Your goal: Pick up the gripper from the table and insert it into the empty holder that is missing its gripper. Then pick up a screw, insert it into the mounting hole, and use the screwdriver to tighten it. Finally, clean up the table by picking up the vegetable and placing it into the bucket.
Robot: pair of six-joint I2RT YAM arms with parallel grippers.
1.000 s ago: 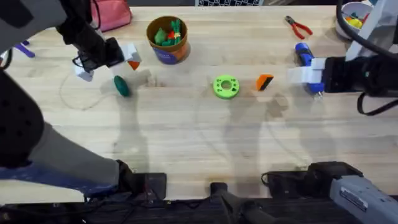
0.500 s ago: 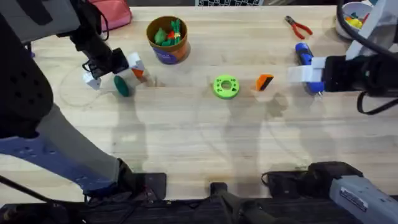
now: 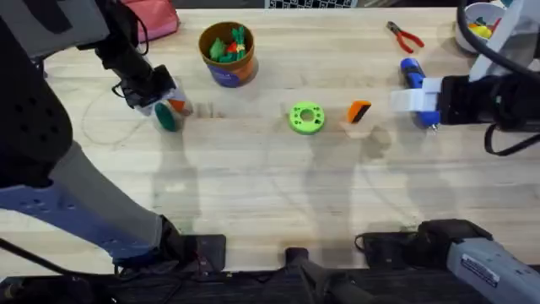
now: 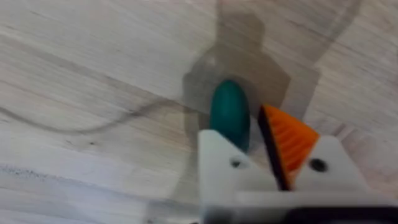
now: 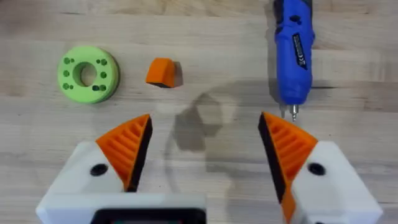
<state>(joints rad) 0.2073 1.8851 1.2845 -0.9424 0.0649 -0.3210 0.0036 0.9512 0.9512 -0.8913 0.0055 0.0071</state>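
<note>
Since the vegetable (image 3: 168, 120) is a small, smooth, dark green oval, I'd judge it light and hard but slippery, apt to roll or squirt out of a pinch. The safest hold looks to be across its middle, at the widest part, with the fingers square to its long axis. It lies on the table (image 3: 253, 194) a little way from the bucket (image 3: 228, 72), on the left arm's side.

The left gripper (image 3: 164, 100) is down over it. From the left wrist, the vegetable (image 4: 229, 112) sits between the two fingers, which are a narrow way apart: one carries an orange ribbed pad (image 4: 286, 137), the other is a bare white holder (image 4: 224, 162) with its small dark hole showing. Whether either finger presses on the vegetable I cannot tell; the bare one partly covers it.

The loose orange tip (image 3: 359, 111) lies just beside a green ring (image 3: 305, 117) in mid-table. The right gripper (image 5: 202, 127) hangs wide apart and empty, with the blue screwdriver (image 5: 292, 43) lying close by.
</note>
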